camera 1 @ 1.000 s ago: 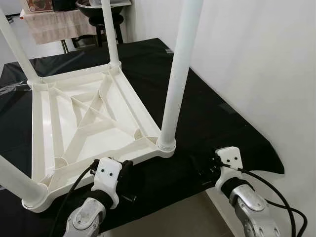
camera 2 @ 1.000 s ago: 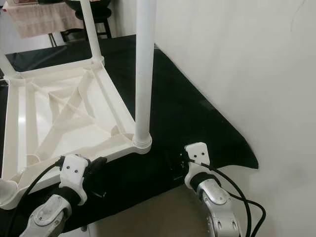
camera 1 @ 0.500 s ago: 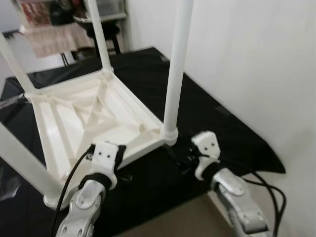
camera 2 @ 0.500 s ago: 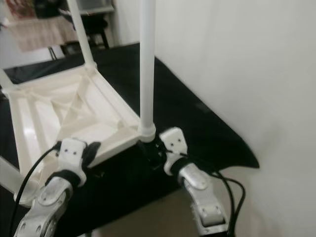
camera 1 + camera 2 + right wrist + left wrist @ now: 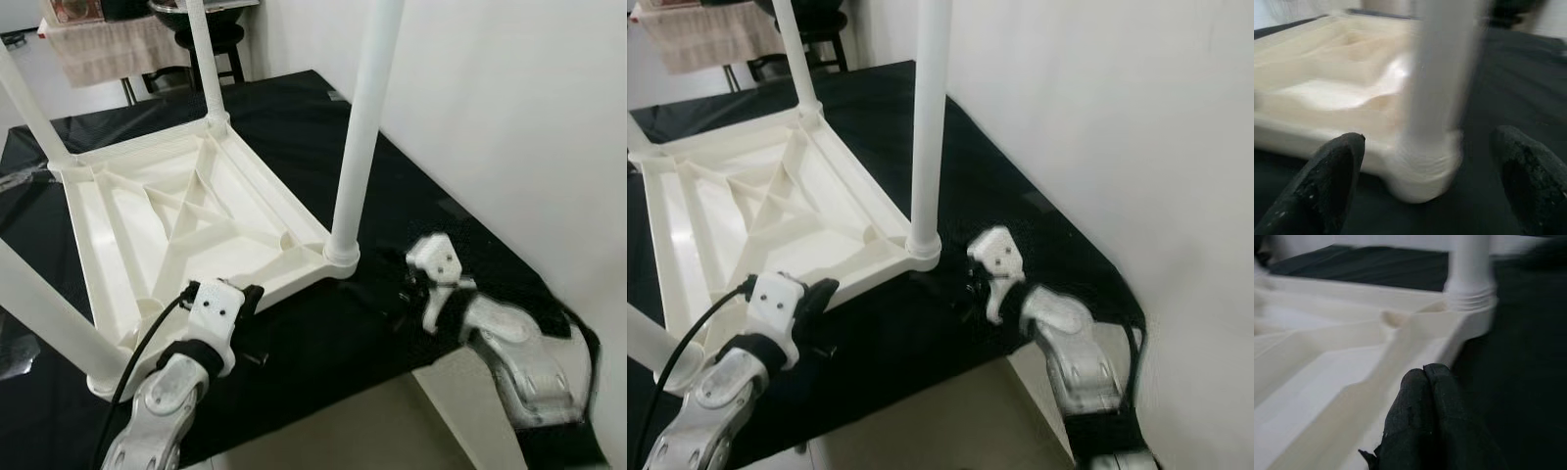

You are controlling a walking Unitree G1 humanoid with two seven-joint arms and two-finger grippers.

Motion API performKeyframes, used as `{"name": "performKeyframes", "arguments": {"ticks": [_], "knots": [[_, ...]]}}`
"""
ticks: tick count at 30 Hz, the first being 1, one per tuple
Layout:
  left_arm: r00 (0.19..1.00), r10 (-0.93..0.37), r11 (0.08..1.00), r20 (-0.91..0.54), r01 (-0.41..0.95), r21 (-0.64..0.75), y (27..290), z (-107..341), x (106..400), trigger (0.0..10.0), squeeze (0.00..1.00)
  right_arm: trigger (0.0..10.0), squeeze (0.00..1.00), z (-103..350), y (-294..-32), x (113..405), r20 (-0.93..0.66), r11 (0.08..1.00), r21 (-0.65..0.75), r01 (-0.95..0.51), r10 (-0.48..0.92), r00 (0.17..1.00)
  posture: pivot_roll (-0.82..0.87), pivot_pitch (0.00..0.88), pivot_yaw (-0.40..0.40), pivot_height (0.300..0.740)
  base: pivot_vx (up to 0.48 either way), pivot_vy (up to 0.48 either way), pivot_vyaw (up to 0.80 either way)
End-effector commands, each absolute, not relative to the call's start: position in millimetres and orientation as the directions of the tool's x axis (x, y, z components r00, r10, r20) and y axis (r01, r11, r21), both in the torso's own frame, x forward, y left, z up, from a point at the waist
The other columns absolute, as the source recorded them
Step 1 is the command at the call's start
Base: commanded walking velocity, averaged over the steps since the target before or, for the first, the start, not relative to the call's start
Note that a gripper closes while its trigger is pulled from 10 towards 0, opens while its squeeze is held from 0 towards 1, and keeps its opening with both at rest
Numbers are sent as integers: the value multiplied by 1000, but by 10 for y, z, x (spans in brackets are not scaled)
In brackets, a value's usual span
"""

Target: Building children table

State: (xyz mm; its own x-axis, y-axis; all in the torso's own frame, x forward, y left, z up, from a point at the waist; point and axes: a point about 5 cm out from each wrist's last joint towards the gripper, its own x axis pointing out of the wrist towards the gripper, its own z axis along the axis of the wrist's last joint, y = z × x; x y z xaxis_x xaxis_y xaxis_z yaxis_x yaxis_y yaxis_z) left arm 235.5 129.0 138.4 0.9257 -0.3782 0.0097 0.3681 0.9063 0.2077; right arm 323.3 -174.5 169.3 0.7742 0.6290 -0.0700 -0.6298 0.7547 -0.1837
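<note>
Two grippers: right gripper point(image 5: 1425, 171) spread facing table leg point(image 5: 364, 127); left gripper point(image 5: 1430, 396) closed, empty

Left hand point(image 5: 1425, 377), seemingly pressed closed, beside blurred white table frame point(image 5: 1352, 382).

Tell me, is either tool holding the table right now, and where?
No. The right tool is open, facing the near leg's base without contact; the left tool is shut, holding nothing.

Both eye views look down from the head onto the upturned white table point(image 5: 186, 225) on the black cloth point(image 5: 392, 196), the wall at the right. The left wrist view sits close along the table's rim. The right wrist view faces the near leg point(image 5: 1440, 98) from very close; both wrist views share that leg.
</note>
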Motion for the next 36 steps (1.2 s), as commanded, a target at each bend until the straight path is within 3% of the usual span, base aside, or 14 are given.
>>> {"name": "performKeyframes", "arguments": {"ticks": [1, 7, 11, 14, 21, 25, 26, 27, 28, 29, 30, 31, 36], "knots": [[913, -408, 885, -3, 397, 242, 1271, 1381, 2268, 10000, 0, 10000, 0, 1622, -1773, 3321, -87, 773, -154, -615, 609, 788, 42, 130, -29, 740, 0, 0, 0], [880, -472, 860, -40, 470, 197, 1222, 1356, 2117, 10000, 0, 10000, 0, 1684, -1805, 3435, -85, 761, -130, -635, 630, 772, 66, 160, -38, 740, 0, 0, 0], [849, -526, 841, -58, 529, 117, 1194, 1345, 1932, 10000, 0, 10000, 0, 1938, -1810, 3535, -13, 677, -86, -731, 733, 680, 84, 188, -45, 740, 0, 0, 0], [831, -553, 827, -63, 556, 80, 1177, 1345, 1862, 10000, 0, 10000, 0, 2167, -1664, 3563, 61, 539, -79, -839, 842, 536, 91, 211, -48, 740, 0, 0, 0], [824, -563, 823, -67, 567, 49, 1166, 1335, 1813, 10000, 0, 10000, 0, 2291, -1532, 3683, 88, 509, -106, -854, 860, 502, 100, 222, -47, 740, 0, 0, 0], [822, -566, 821, -66, 569, 38, 1167, 1333, 1790, 10000, 0, 10000, 0, 2329, -1410, 3707, 70, 437, -129, -890, 899, 432, 116, 222, -55, 740, 0, 0, 0], [825, -562, 825, -65, 564, 34, 1176, 1334, 1782, 10000, 0, 10000, 0, 2348, -1334, 3713, 48, 377, -144, -915, 926, 374, 121, 215, -63, 740, 0, 0, 0], [827, -558, 827, -64, 561, 32, 1182, 1334, 1779, 10000, 0, 7451, 0, 2359, -1289, 3715, 34, 337, -151, -929, 941, 336, 122, 214, -65, 740, 0, 0, 0], [827, -558, 827, -64, 561, 32, 1182, 1334, 1779, 10000, 0, 7451, 0, 2359, -1289, 3715, 34, 337, -151, -929, 941, 336, 122, 214, -65, 740, 0, 0, 0], [829, -556, 829, -61, 558, 34, 1185, 1337, 1777, 10000, 0, 2745, 0, 2352, -1261, 3719, 13, 309, -160, -938, 950, 311, 126, 209, -66, 740, 0, 0, 0], [829, -556, 829, -61, 558, 34, 1185, 1337, 1777, 10000, 0, 2745, 0, 2352, -1261, 3719, 13, 309, -160, -938, 950, 311, 126, 209, -66, 740, 0, 0, 0], [834, -550, 833, -55, 552, 36, 1194, 1343, 1780, 10000, 0, 0, 0, 2332, -1263, 3721, -11, 294, -168, -941, 954, 300, 130, 201, -66, 740, 0, 0, 0], [858, -513, 858, -8, 513, 26, 1224, 1393, 1853, 10000, 0, 0, 0, 2280, -1450, 3723, -24, 325, -157, -933, 943, 333, 108, 182, -64, 740, 0, 0, 0]]}}
